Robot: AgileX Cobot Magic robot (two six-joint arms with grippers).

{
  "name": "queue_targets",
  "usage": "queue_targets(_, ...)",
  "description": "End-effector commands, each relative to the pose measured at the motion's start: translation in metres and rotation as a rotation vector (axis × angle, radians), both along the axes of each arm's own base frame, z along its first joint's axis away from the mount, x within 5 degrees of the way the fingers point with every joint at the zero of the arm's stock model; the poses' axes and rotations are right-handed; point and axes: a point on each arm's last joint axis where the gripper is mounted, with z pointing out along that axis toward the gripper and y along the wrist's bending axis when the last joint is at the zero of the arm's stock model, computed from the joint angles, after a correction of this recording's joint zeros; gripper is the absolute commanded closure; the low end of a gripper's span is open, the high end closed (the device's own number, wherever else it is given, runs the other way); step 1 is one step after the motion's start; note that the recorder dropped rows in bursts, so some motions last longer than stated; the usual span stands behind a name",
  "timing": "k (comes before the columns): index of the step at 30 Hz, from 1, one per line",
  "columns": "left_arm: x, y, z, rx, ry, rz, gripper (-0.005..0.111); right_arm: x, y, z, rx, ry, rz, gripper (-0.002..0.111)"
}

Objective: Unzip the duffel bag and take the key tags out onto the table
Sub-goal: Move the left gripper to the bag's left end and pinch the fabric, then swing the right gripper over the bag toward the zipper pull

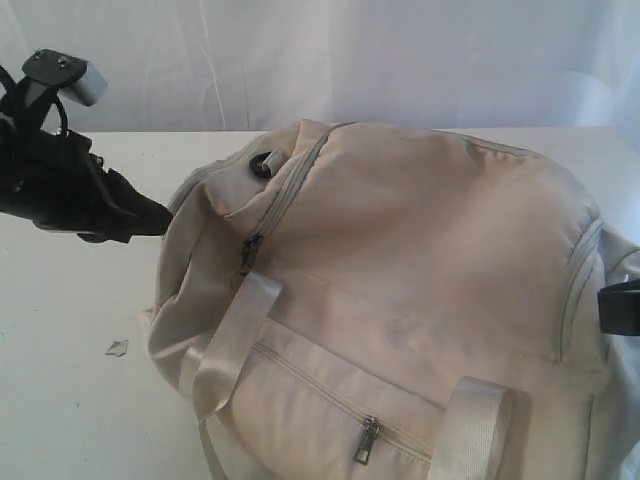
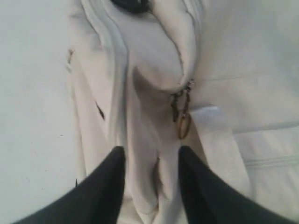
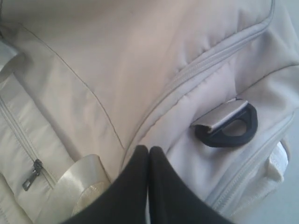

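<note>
The cream-beige duffel bag (image 1: pixel 420 250) lies on the white table (image 1: pixel 60 400) with its zippers closed. The main zipper's slider (image 1: pixel 248 252) sits near the bag's left end, and its metal ring pull (image 2: pixel 183 126) hangs beside a webbing handle (image 2: pixel 219 140). My left gripper (image 1: pixel 152 215) is at the bag's left end. It is open (image 2: pixel 152 156), and a fold of bag fabric lies between its fingers. My right gripper (image 3: pixel 148 151) is shut, tips against the bag's right end next to a black D-ring (image 3: pixel 229 128). Only a sliver of it (image 1: pixel 620 305) shows in the exterior view. The key tags are hidden.
A front pocket zipper pull (image 1: pixel 368 440) and a second handle (image 1: pixel 470 430) face the camera. Another black D-ring (image 1: pixel 265 163) sits at the bag's upper left. A small scrap (image 1: pixel 117 347) lies on the table left of the bag. A white curtain hangs behind.
</note>
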Motion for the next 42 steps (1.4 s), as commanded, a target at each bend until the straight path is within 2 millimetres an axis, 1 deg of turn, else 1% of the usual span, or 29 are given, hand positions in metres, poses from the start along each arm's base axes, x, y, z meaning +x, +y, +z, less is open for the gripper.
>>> queue_targets(1,0.017,-0.002,-0.009,-0.046,-0.012,0.064,0.037,0.002,0.000,0.004,-0.001,-0.031,0.004,0.108)
queue_targets(3,0.024,-0.003,-0.017,-0.047,0.015,0.058,0.034,0.002,0.000,0.005,-0.002,-0.040,0.001,0.108)
queue_targets(7,0.036,-0.009,-0.027,-0.099,0.094,0.030,0.034,0.003,0.000,0.006,-0.002,-0.052,-0.003,0.108)
queue_targets(10,0.042,-0.013,-0.034,-0.156,0.137,0.046,0.036,0.004,0.000,0.006,-0.005,-0.057,-0.003,0.108)
queue_targets(12,0.043,-0.014,-0.038,-0.176,0.159,0.053,0.045,0.004,-0.001,0.006,-0.005,-0.065,-0.006,0.108)
queue_targets(13,0.044,-0.014,-0.040,-0.179,0.172,0.056,0.053,0.004,-0.001,0.007,-0.007,-0.069,-0.007,0.108)
queue_targets(19,0.037,-0.020,-0.044,-0.214,0.263,-0.009,0.107,0.006,-0.002,0.008,-0.010,-0.094,-0.015,0.108)
queue_targets(22,0.034,-0.016,-0.046,-0.198,0.298,-0.031,0.107,0.008,-0.002,0.010,-0.013,-0.125,-0.026,0.108)
queue_targets(24,0.033,-0.007,-0.049,-0.167,0.337,0.005,0.107,0.009,-0.003,0.011,-0.019,-0.138,-0.029,0.103)
queue_targets(26,0.031,0.005,-0.050,-0.138,0.388,0.060,0.107,0.010,-0.004,0.011,-0.039,-0.142,-0.029,0.095)
queue_targets(29,0.024,0.028,-0.047,-0.094,0.419,0.126,0.107,0.012,-0.006,0.012,-0.054,-0.162,-0.036,0.079)
queue_targets(32,0.017,0.049,-0.040,-0.117,0.408,0.232,0.107,0.021,-0.007,0.010,-0.054,-0.176,-0.050,0.062)
queue_targets(34,0.012,0.058,-0.034,-0.136,0.392,0.275,0.107,0.030,-0.006,0.006,-0.042,-0.154,-0.055,0.055)
queue_targets(35,0.009,0.063,-0.031,-0.144,0.386,0.299,0.107,0.035,-0.006,0.003,-0.046,-0.138,-0.051,0.054)
queue_targets(38,-0.001,0.067,-0.028,-0.153,0.380,0.326,0.107,0.051,-0.003,-0.009,-0.020,-0.062,-0.022,0.054)
queue_targets(40,-0.008,0.068,-0.030,-0.147,0.377,0.342,0.107,0.062,0.001,-0.013,0.015,-0.036,0.011,0.054)
queue_targets(42,-0.017,0.070,-0.036,-0.142,0.385,0.370,0.107,0.073,0.006,-0.013,0.053,-0.027,0.053,0.054)
